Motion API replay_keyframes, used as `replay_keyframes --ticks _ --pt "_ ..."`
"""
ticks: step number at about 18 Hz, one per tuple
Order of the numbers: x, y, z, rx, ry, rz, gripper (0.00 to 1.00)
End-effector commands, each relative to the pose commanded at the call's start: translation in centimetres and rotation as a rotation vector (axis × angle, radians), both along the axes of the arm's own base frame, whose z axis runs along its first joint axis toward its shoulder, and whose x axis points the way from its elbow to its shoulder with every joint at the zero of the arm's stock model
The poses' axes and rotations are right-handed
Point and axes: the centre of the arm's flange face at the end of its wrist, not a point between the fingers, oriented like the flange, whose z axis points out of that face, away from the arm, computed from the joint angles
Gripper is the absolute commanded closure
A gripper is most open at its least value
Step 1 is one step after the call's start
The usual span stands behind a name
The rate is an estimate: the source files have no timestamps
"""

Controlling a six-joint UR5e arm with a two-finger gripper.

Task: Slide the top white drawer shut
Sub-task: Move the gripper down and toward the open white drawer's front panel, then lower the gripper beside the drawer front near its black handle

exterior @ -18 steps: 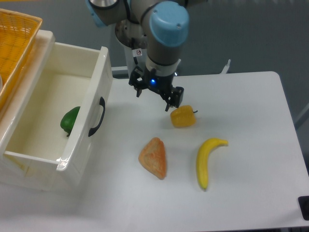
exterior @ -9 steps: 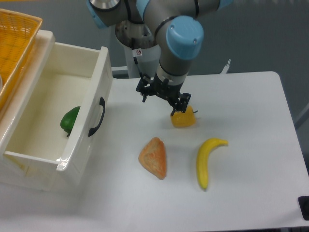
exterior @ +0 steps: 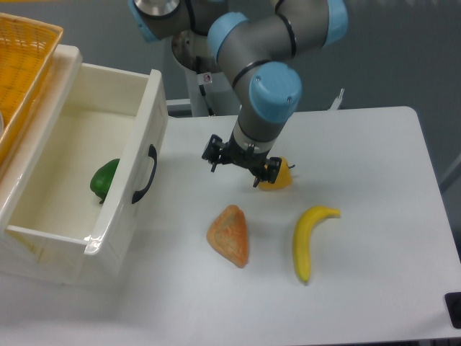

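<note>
Basket [exterior: 21, 65] first, orange woven thing at the far left, perched on top of the cabinet, so it's out of the way of anything sliding below. Next over is the top white drawer [exterior: 126, 216], pulled well out toward the table with its black handle [exterior: 146, 173] facing right, which is the face you'd want to push on to shut it. One green vegetable [exterior: 105, 179] sits inside against the front wall, low enough that I'd guess it won't snag when the drawer goes in. Then the gripper [exterior: 240, 162], hanging well above the table to the right of the handle, apart from it and not touching the drawer, fingers spread with nothing between them; my read is it's lining up for a push on the front panel rather than a grab. Below it lies one orange wedge [exterior: 230, 235], just behind one of its fingers one yellow pepper [exterior: 277, 176], and further right one banana [exterior: 310, 239], all loose on the white table [exterior: 374, 166]. So the count: one basket, one open drawer, four food items, one arm.
</note>
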Motion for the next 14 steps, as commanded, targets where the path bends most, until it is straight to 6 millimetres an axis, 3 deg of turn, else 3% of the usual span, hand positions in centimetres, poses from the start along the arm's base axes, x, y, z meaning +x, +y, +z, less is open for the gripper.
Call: replay_keyframes --ticks 4,14 --pt "0.3 1.0 -1.6 -0.013 -0.013 0.003 0.0" --pt "3.2 4.1 -3.0 -0.019 -0.02 -0.069 0.0"
